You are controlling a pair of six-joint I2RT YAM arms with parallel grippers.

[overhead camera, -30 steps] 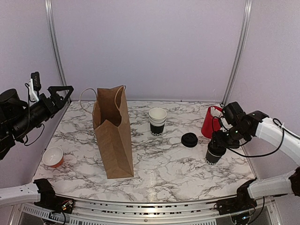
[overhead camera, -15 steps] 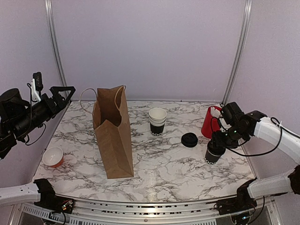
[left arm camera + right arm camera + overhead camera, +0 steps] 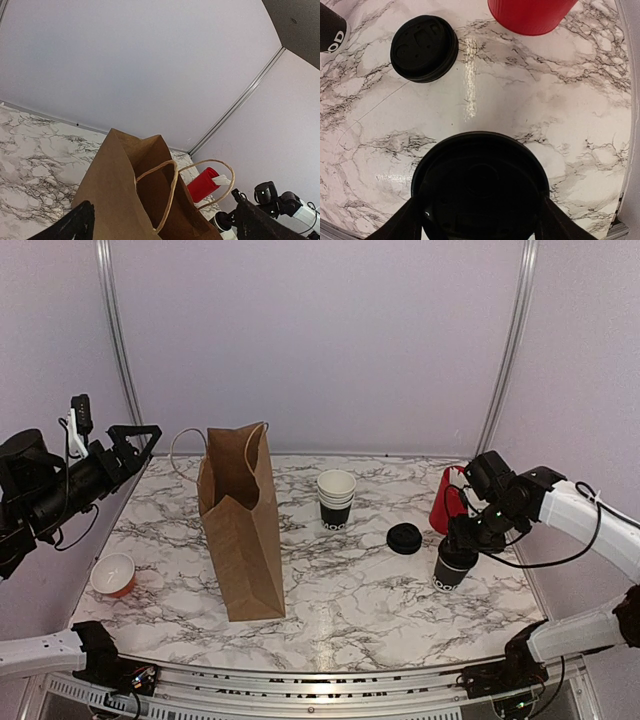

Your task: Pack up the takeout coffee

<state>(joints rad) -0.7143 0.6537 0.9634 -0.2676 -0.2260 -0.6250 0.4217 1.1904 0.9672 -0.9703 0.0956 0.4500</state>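
The light is soft and even, seemingly from above, and throws no hard shadows. Just ahead of my right pincer [image 3: 480, 217] a pale streak of glare runs along the marble surface [image 3: 560, 100]. The takeout coffee [image 3: 480, 185] gripped in it reads as one dark mass, its lid detail nearly lost. The fingers [image 3: 75, 227] of my left pincer [image 3: 165, 226] are blurred black silhouettes below a bright wall [image 3: 125, 60]; up and to their right, the corner falls dark. The overhead view is slightly soft.
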